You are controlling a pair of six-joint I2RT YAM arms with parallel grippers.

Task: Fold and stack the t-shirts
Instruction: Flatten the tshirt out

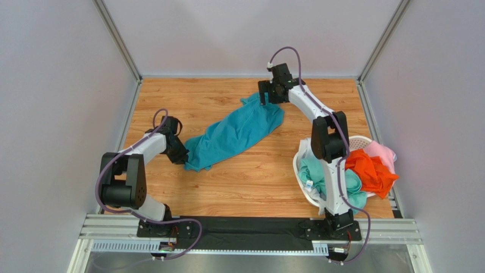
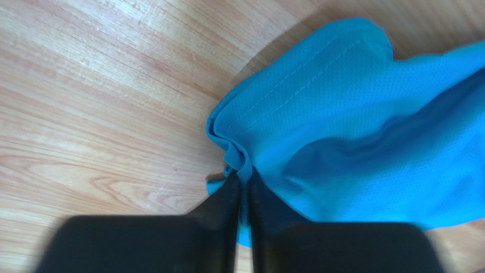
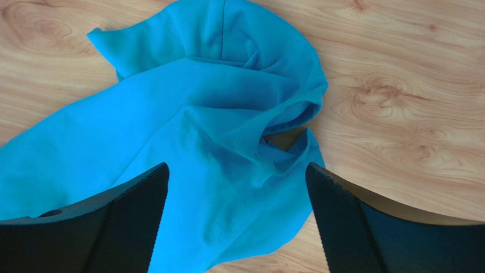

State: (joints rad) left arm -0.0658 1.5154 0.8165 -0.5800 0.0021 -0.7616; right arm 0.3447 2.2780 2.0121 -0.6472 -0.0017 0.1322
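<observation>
Wood-grain laminate is seen across the table [image 1: 256, 193], and no folded stack is found on it, so the task is judged barely begun. A crumpled deep teal-blue cloth t-shirt [image 1: 236, 133] is stretched diagonally between the two claws, not yet flattened. Mint green, orange and pink shirts [image 1: 370, 170] are heaped unfolded in a white perforated plastic basket [image 1: 297, 165], well apart from both claws. The left claw [image 2: 243, 182] is pinched on the teal shirt's hemmed edge. The right claw [image 3: 236, 170] is spread wide just above the other end, with nothing gripped.
</observation>
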